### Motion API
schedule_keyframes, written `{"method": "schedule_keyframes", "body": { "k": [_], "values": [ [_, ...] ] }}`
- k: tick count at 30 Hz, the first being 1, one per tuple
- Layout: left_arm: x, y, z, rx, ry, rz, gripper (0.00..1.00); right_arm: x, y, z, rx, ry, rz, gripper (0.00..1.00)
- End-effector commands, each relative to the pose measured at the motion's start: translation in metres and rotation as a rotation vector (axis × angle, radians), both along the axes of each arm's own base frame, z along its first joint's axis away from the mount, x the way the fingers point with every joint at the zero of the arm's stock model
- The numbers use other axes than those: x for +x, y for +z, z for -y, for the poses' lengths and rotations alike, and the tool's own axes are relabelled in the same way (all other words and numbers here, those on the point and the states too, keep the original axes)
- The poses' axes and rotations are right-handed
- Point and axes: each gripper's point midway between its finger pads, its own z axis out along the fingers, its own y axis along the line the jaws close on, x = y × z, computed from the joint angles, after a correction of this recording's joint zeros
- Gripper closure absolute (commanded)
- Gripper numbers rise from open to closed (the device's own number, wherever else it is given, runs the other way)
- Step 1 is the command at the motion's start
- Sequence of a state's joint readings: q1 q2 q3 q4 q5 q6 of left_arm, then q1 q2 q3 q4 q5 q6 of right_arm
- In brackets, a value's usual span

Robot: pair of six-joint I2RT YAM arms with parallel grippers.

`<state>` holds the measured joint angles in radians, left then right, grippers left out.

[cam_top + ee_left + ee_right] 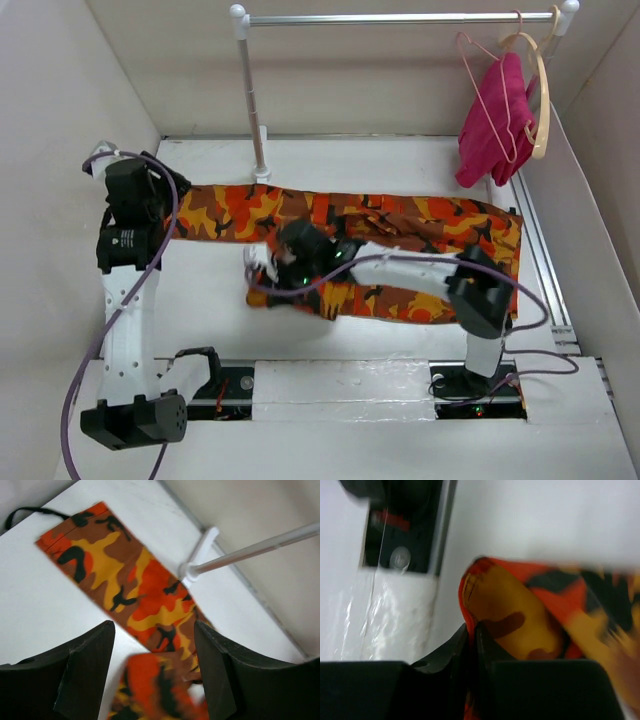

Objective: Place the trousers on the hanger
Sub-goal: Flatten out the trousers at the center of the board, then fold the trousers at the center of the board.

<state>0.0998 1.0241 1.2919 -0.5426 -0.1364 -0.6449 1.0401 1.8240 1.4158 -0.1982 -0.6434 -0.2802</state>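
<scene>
1. The trousers (400, 215) lie flat on the table (400, 160), running left to right across the middle. One leg lies farther back and the other is folded nearer, on the right side.
2. The right gripper (471, 640) is low at the left end of the near leg. Its fingers are pressed together, pinching the edge of the cloth. The wrist view is blurry, but you can see the fold going in between the tips.
3. The right arm reaches leftward from its base and lies right over the near leg, covering a good chunk of it.
4. The left gripper (155, 670) hovers over the far leg's left end with its fingers spread wide. Nothing is gripped; there's only camo cloth below the gap.
5. The rack post (252, 100) stands just behind the far leg, with its white foot almost touching the cloth edge.
6. The hanger (466, 48) hangs at the far right end of the rail (400, 18), well away from both grippers.
7. A magenta cloth (492, 125) hangs in the same spot, and a wooden hanger (542, 100) is just to the right. I can't tell which hanger actually carries the cloth.
8. A black strap (30, 511) pokes out on the table by the leg's left end.
</scene>
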Motion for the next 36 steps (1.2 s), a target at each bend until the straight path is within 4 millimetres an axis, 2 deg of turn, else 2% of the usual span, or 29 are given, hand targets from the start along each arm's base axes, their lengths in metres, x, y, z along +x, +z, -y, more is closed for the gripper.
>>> {"method": "schedule_keyframes", "body": {
  "k": [1, 2, 3, 6, 7, 9, 10, 11, 12, 13, 14, 16, 17, 18, 19, 20, 21, 22, 23, 24, 25, 26, 27, 28, 29, 31, 32, 35, 36],
  "values": [
    [-0.013, -0.028, -0.013, 0.067, 0.048, -0.076, 0.4, -0.048, -0.048, 0.01, -0.164, 0.1, -0.018, 0.83],
    [-0.015, -0.042, -0.015, 0.075, 0.051, -0.108, 0.4, -0.053, -0.053, 0.01, -0.178, 0.108, -0.032, 0.76],
    [-0.016, -0.048, -0.016, 0.085, 0.053, -0.125, 0.4, -0.054, -0.054, 0.01, -0.176, 0.109, -0.04, 0.6],
    [-0.019, -0.067, -0.017, 0.12, 0.029, -0.178, 0.4, -0.058, -0.044, 0.015, -0.159, 0.087, -0.031, 0.4],
    [-0.019, -0.072, -0.014, 0.137, -0.011, -0.194, 0.4, -0.056, -0.026, 0.019, -0.132, 0.065, 0.002, 0.38],
    [-0.019, -0.083, -0.007, 0.142, -0.067, -0.216, 0.44, -0.05, -0.015, 0.033, -0.125, 0.031, 0.013, 0.35],
    [-0.018, -0.086, 0.004, 0.128, -0.134, -0.212, 0.44, -0.046, -0.006, 0.039, -0.111, 0.011, 0.024, 0.35],
    [-0.019, -0.097, 0.009, 0.132, -0.177, -0.225, 0.45, -0.039, 0.021, 0.048, -0.059, -0.025, 0.046, 0.35],
    [-0.019, -0.101, 0.016, 0.124, -0.218, -0.226, 0.46, -0.035, 0.025, 0.058, -0.052, -0.05, 0.049, 0.33],
    [-0.018, -0.107, 0.033, 0.086, -0.315, -0.222, 0.48, -0.03, 0.038, 0.065, -0.023, -0.075, 0.059, 0.33],
    [-0.02, -0.118, 0.038, 0.085, -0.359, -0.243, 0.51, -0.02, 0.063, 0.079, 0.033, -0.12, 0.076, 0.33],
    [-0.021, -0.131, 0.05, 0.076, -0.425, -0.269, 0.53, -0.006, 0.076, 0.099, 0.056, -0.207, 0.103, 0.41],
    [-0.019, -0.135, 0.057, 0.085, -0.45, -0.273, 0.53, -0.004, 0.1, 0.113, 0.108, -0.253, 0.128, 0.49],
    [-0.016, -0.137, 0.076, 0.129, -0.495, -0.288, 0.53, 0.007, 0.102, 0.124, 0.123, -0.306, 0.142, 0.74],
    [-0.011, -0.148, 0.088, 0.16, -0.512, -0.346, 0.53, 0.013, 0.11, 0.133, 0.145, -0.347, 0.156, 0.91],
    [-0.004, -0.136, 0.102, 0.214, -0.516, -0.352, 0.52, 0.017, 0.116, 0.14, 0.156, -0.384, 0.153, 1.0],
    [-0.007, -0.133, 0.138, 0.289, -0.553, -0.356, 0.51, 0.023, 0.13, 0.154, 0.187, -0.428, 0.17, 1.0],
    [-0.005, -0.141, 0.158, 0.327, -0.568, -0.398, 0.5, 0.027, 0.132, 0.162, 0.188, -0.463, 0.179, 1.0],
    [-0.012, -0.134, 0.18, 0.373, -0.552, -0.421, 0.49, 0.031, 0.141, 0.175, 0.193, -0.523, 0.197, 1.0],
    [-0.01, -0.133, 0.175, 0.391, -0.527, -0.418, 0.49, 0.028, 0.145, 0.179, 0.2, -0.523, 0.2, 1.0],
    [-0.018, -0.14, 0.193, 0.363, -0.537, -0.436, 0.49, 0.033, 0.146, 0.188, 0.193, -0.573, 0.215, 1.0],
    [-0.027, -0.151, 0.196, 0.355, -0.544, -0.474, 0.49, 0.032, 0.147, 0.194, 0.19, -0.592, 0.215, 0.97],
    [-0.036, -0.16, 0.202, 0.333, -0.562, -0.492, 0.5, 0.034, 0.142, 0.204, 0.164, -0.626, 0.212, 0.87],
    [-0.043, -0.168, 0.207, 0.308, -0.553, -0.499, 0.49, 0.035, 0.146, 0.216, 0.174, -0.658, 0.22, 0.82],
    [-0.06, -0.19, 0.211, 0.327, -0.577, -0.544, 0.49, 0.034, 0.138, 0.222, 0.158, -0.667, 0.212, 0.77],
    [-0.074, -0.213, 0.22, 0.334, -0.588, -0.596, 0.5, 0.026, 0.14, 0.233, 0.186, -0.664, 0.211, 0.65],
    [-0.086, -0.222, 0.231, 0.361, -0.626, -0.61, 0.51, 0.027, 0.128, 0.239, 0.17, -0.676, 0.197, 0.62],
    [-0.091, -0.236, 0.246, 0.418, -0.623, -0.64, 0.53, 0.023, 0.121, 0.249, 0.179, -0.673, 0.182, 0.6],
    [-0.092, -0.24, 0.251, 0.428, -0.633, -0.648, 0.53, 0.021, 0.111, 0.25, 0.164, -0.668, 0.164, 0.6]
  ]
}}
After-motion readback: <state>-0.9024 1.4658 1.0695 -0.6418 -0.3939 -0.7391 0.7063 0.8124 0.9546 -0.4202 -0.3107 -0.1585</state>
